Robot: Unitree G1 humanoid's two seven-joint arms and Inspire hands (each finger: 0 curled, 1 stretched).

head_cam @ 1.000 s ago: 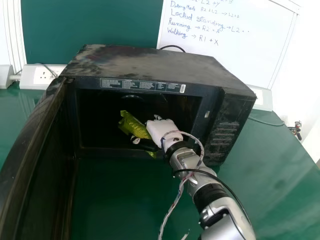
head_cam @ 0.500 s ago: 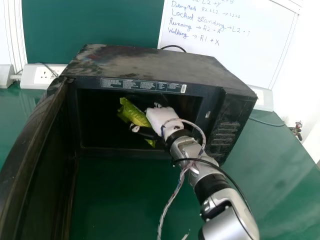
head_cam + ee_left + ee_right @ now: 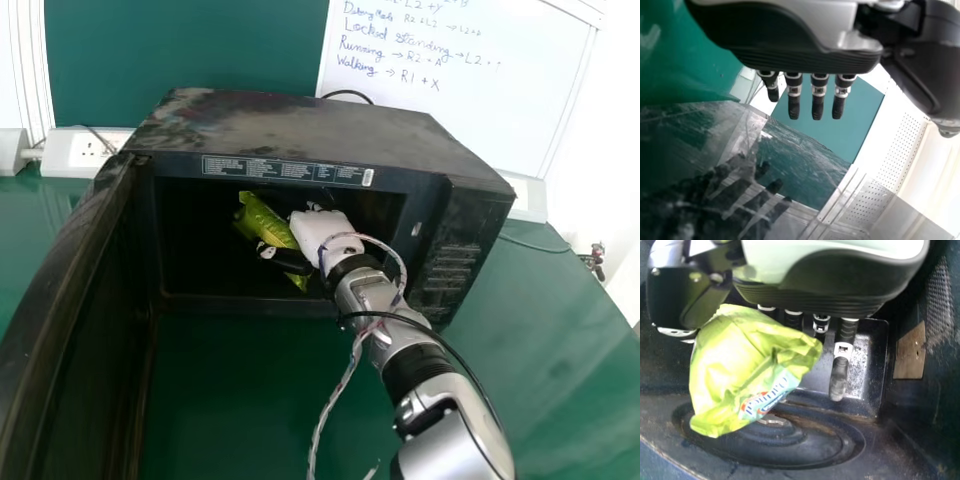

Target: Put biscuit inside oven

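Holding a probably light, slippery, crushable pack (image 3: pixel 747 370) in the oven (image 3: pixel 310 130) with curled fingers of the right hand (image 3: pixel 322 232), left hand (image 3: pixel 795 57) straight-fingered, so tbh best pinched gently round the middle, not the crinkly ends.

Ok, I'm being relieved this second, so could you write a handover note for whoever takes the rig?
Right hand: closed on the green biscuit packet, inside the oven.
Left hand: open, fingers straight.
Done: packet brought into the oven; oven door open.
Left: probably lower the packet, release it and withdraw the right hand. The task doesn't mention shutting the door.
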